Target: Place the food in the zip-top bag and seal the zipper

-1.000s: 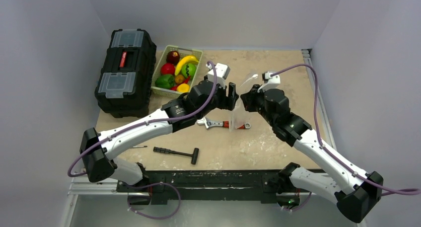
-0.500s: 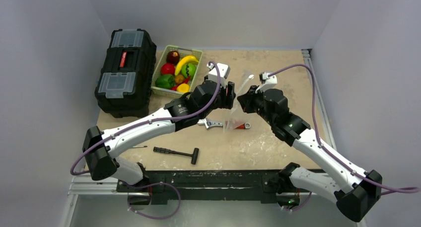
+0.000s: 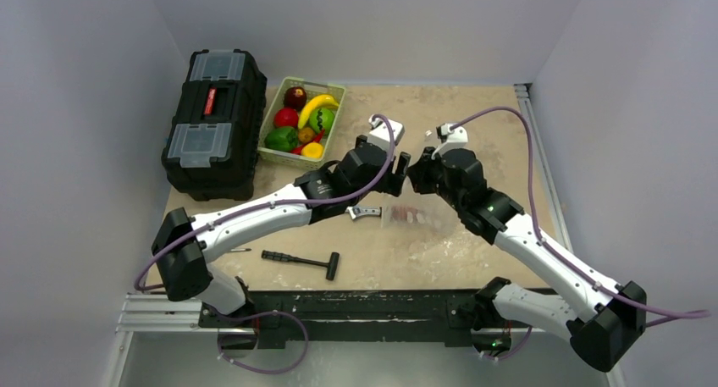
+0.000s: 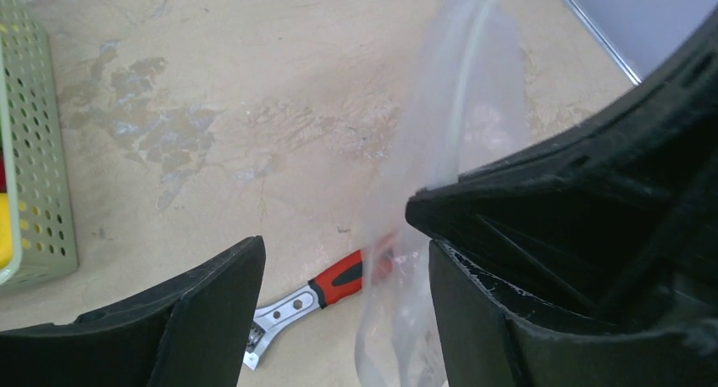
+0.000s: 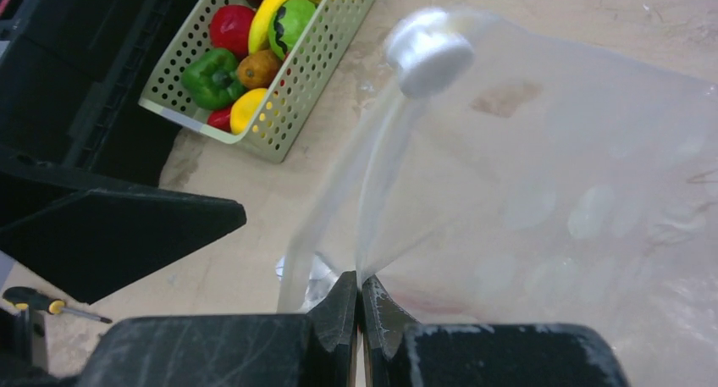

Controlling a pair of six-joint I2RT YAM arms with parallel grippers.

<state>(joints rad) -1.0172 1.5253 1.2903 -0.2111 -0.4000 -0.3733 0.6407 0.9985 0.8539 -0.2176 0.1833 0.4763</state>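
Observation:
The zip-top bag [image 5: 550,192] is clear plastic with faint pale dots. My right gripper [image 5: 359,290] is shut on one edge of its mouth. The zipper [image 5: 381,150] runs up from the jaws to a small white tab [image 5: 432,52]. In the top view the bag [image 3: 415,213] slopes down from my right gripper onto the table. My left gripper [image 4: 343,294] is open, and the bag's film [image 4: 440,150] hangs between its fingers, close to the right one. The food [image 3: 298,120] lies in the pale green basket [image 3: 337,86], also seen in the right wrist view, food [image 5: 245,57].
A black toolbox [image 3: 212,120] stands left of the basket. A wrench with a red handle [image 4: 330,281] lies under the bag's lower end, wrench [image 3: 366,211]. A black hammer [image 3: 301,260] and a small screwdriver [image 3: 240,251] lie near the front left.
Both grippers have come down together. The bag's top has dropped, and the bag now drapes over the wrench's handle instead of hanging upright.

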